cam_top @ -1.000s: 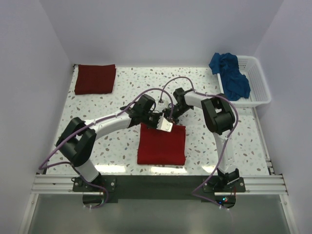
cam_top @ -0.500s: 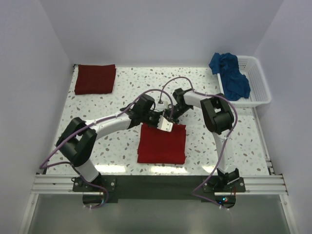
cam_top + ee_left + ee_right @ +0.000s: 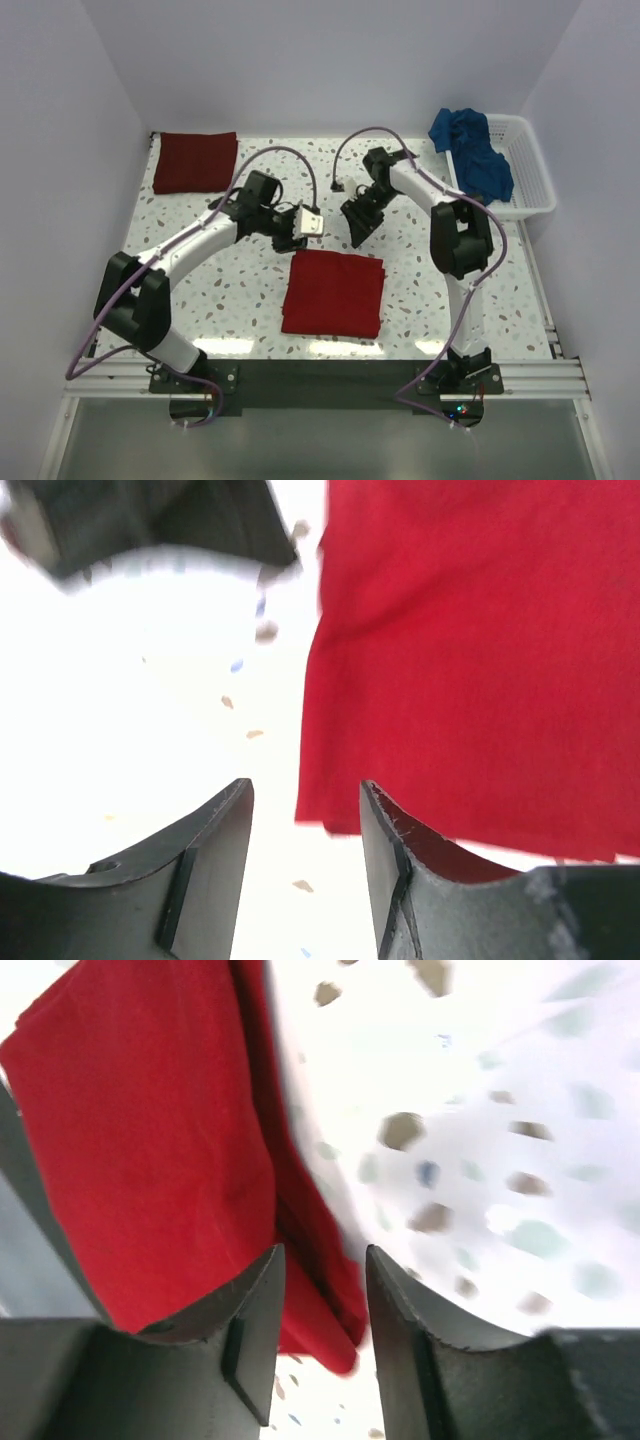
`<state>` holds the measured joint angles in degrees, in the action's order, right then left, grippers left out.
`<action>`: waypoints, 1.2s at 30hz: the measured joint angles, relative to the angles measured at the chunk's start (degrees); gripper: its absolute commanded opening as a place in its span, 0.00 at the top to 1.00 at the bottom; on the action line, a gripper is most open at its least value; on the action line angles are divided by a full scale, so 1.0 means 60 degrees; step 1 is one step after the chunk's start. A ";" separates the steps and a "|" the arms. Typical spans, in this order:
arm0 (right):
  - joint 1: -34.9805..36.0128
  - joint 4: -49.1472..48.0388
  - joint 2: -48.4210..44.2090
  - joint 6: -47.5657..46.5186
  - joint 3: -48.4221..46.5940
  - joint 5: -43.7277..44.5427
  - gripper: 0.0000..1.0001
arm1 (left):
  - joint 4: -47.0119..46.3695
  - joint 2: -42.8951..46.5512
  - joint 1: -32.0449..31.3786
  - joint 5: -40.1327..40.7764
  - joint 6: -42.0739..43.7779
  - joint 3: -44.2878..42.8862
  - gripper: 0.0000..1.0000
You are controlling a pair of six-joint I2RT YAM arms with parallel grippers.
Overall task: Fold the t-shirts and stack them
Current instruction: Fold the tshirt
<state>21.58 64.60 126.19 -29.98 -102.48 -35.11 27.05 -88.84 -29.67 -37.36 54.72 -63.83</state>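
Note:
A bright red t-shirt lies folded in a flat rectangle near the table's front middle. Both grippers hang just behind its far edge, apart from it. My left gripper is open and empty; in the left wrist view the red t-shirt lies ahead and to the right of the left gripper. My right gripper is also open and empty; in the right wrist view the folded red t-shirt lies ahead and to the left of the right gripper. A maroon t-shirt lies folded at the back left. A blue t-shirt lies crumpled in the basket.
The white lattice basket stands at the back right, with the blue cloth draped over its left rim. White walls close in the speckled table on three sides. Cables loop above both arms.
Both grippers were shut at the red shirt's far edge; they have opened, let go and drawn back, the left one to the left. The shirt lies flat.

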 measured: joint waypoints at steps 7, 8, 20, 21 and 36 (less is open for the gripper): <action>-0.0758 0.1220 -0.0157 -0.0907 -0.1333 0.0339 0.43 | 0.1534 -0.1574 0.1268 -0.0816 -0.0790 -0.1333 0.46; -0.0856 0.1311 -0.0222 -0.1016 -0.1217 0.0375 0.42 | 0.1621 -0.1807 0.1308 -0.0867 -0.0863 -0.1497 0.46; -0.0794 0.1461 -0.0481 -0.1421 0.1042 0.0714 0.43 | 0.2641 -0.4393 0.1439 -0.1235 -0.1501 -0.3166 0.44; -0.0794 0.1388 -0.0477 -0.1439 0.1082 0.0739 0.44 | 0.2670 -0.4488 0.1439 -0.1239 -0.1530 -0.3202 0.44; -0.0798 0.1479 -0.0488 -0.1807 0.1228 0.0761 1.00 | 0.3187 -0.4943 0.1526 -0.1439 -0.1745 -0.3264 1.00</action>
<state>16.80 73.47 123.26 -40.82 -95.11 -30.55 46.17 -118.50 -20.51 -46.00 44.25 -83.42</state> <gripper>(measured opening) 0.015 0.071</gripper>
